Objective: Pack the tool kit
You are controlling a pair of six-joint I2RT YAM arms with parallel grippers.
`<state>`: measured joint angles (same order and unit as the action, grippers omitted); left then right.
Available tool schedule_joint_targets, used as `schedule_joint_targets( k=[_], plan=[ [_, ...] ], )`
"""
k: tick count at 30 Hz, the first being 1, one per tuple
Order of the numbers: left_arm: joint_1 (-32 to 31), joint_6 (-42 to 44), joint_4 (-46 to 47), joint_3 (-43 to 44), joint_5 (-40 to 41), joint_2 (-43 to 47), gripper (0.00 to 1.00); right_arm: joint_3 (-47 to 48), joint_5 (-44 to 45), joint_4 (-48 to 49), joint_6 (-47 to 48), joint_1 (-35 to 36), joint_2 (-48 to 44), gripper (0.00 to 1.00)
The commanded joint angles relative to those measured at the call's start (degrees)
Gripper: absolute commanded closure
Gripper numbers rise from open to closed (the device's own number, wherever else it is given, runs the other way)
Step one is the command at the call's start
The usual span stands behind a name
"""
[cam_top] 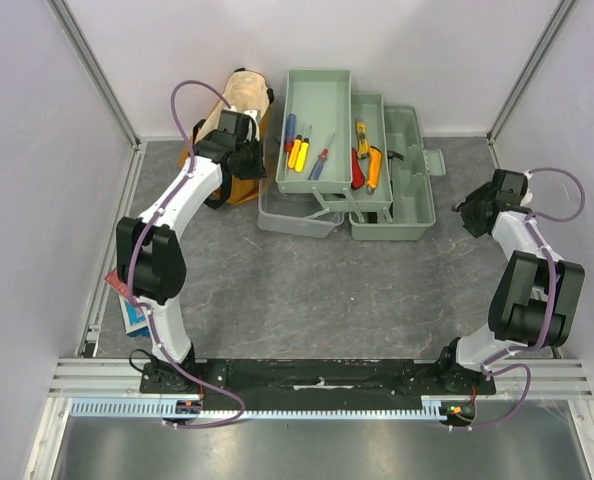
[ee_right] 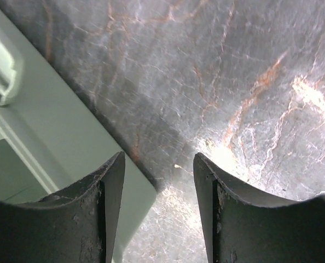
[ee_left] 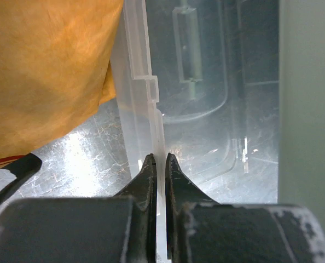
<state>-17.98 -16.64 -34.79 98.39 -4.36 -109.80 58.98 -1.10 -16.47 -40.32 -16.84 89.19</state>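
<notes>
Grey-green toolbox (cam_top: pixel 409 200), trays fanned out. Left gripper (ee_left: pixel 160 162) pinches clear lid (ee_left: pixel 206 109) at its rim, yellow bag (ee_left: pixel 47 71) crowding its left. Right gripper (ee_right: pixel 158 164) spread; table (ee_right: pixel 250 82) surface ahead.

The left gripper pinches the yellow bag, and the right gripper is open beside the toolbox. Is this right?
No: the left wrist view shows the left gripper pinching the clear lid at its edge, not the bag. The rest is right.

mustard bag (cam_top: pixel 247 92), red-blue booklet (cam_top: pixel 132 315), marbled table (cam_top: pixel 327 290)
</notes>
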Motion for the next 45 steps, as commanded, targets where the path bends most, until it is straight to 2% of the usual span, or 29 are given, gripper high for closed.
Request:
schedule_joint_targets(
  k=[1,6,9,17,26,31,38,45],
  plan=[
    [-0.3,6.71,2.88,6.02,0.4,8.02,0.98,-2.29,-2.58,0.21,-0.91,-0.21,1.6,0.41],
    [-1.62,7.77,2.18,8.31,1.02,8.29,0.98,-4.05,-8.03,4.42,-0.12,1.46,2.31,0.41],
    [-4.07,9.6,0.95,10.76,6.97,7.76,0.98,-4.66,-9.09,6.27,-0.38,4.0,2.31,0.41],
    [-11.37,15.41,-2.48,18.23,18.94,5.91,0.98,-5.72,-4.87,7.59,0.24,8.31,1.08,0.42],
    [-17.26,20.24,-2.48,22.89,24.66,5.3,0.98,-7.39,-4.79,10.58,-0.82,13.23,0.9,0.43],
    [-21.04,23.23,-3.18,27.2,31.68,3.45,0.98,-8.7,-4.87,11.28,-1.7,14.29,0.81,0.44],
    [-26.49,27.53,-1.43,28.26,38.71,2.14,0.98,-8.97,-4.35,11.55,-1.78,14.64,1.43,0.43],
    [-31.5,36.05,4.1,29.23,51.72,-1.64,0.98,-8.8,-4.08,11.72,-2.31,15.7,3.45,0.44]
  ],
)
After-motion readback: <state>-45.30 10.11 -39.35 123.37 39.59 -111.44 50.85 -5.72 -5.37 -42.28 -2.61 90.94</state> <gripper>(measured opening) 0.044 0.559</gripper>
